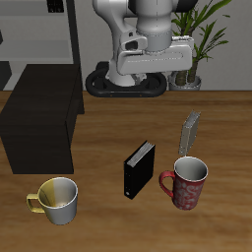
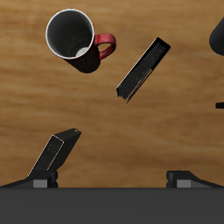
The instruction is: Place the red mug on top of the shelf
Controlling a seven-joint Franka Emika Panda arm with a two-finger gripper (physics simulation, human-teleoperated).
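We see the red mug (image 1: 187,183) upright at lower right of the exterior frame on the bench (image 1: 108,221), beside a black book (image 1: 139,168). The gripper (image 2: 116,156) hovers above, fingers (image 2: 54,150) spread, empty. We judge the mug rigid, glazed, slippery, fairly light; best pinched across the rim wall opposite the handle. The shelf (image 1: 39,123) sits mid-left.

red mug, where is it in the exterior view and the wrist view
Exterior view: the red mug stands upright near the table's front edge, beside the black book, handle toward the book.
Wrist view: the red mug is seen from above, its handle pointing toward the black book.
Shared landmark: the black book, next to the mug in both views.
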